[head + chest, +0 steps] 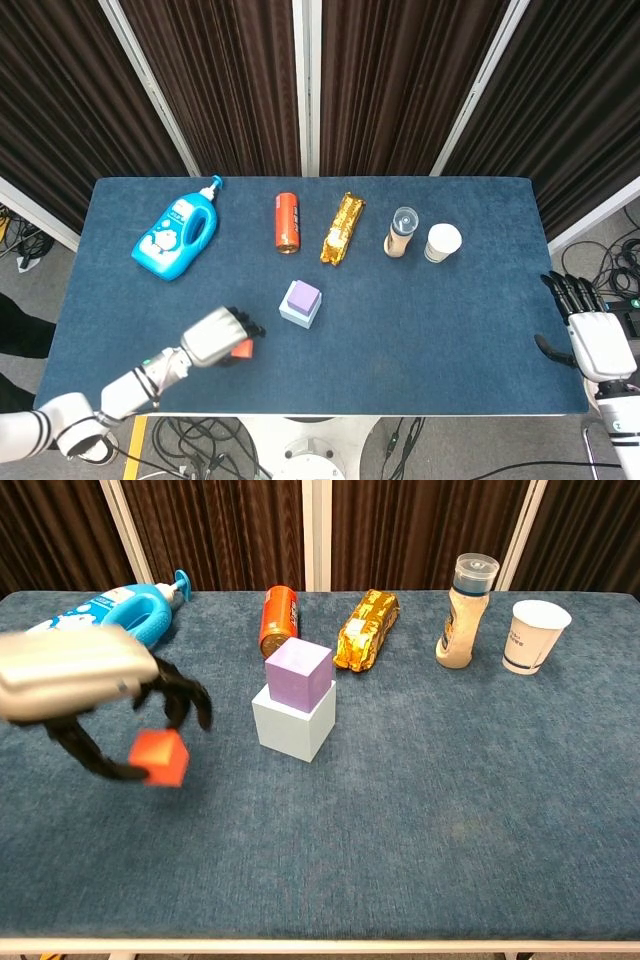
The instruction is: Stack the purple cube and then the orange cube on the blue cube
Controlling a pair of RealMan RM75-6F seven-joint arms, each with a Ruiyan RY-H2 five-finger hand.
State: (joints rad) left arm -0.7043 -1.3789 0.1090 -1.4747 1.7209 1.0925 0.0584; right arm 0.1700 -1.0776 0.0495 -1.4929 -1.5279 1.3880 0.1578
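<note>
The purple cube (298, 674) sits on top of the pale blue cube (293, 721) near the table's middle, the purple cube (302, 297) and blue cube (296, 315) also showing in the head view. My left hand (75, 678) is lifted above the table to their left and pinches the small orange cube (159, 757) between thumb and fingers. From above, the left hand (214, 337) shows the orange cube (241, 349) peeking out at its right side. My right hand (594, 341) rests off the table's right edge with fingers spread, holding nothing.
Along the back stand a blue detergent bottle (90, 634), an orange can (278, 620) lying down, a gold snack pack (367, 628), a capped bottle (463, 597) and a paper cup (533, 635). The table (450, 800) is covered in blue cloth.
</note>
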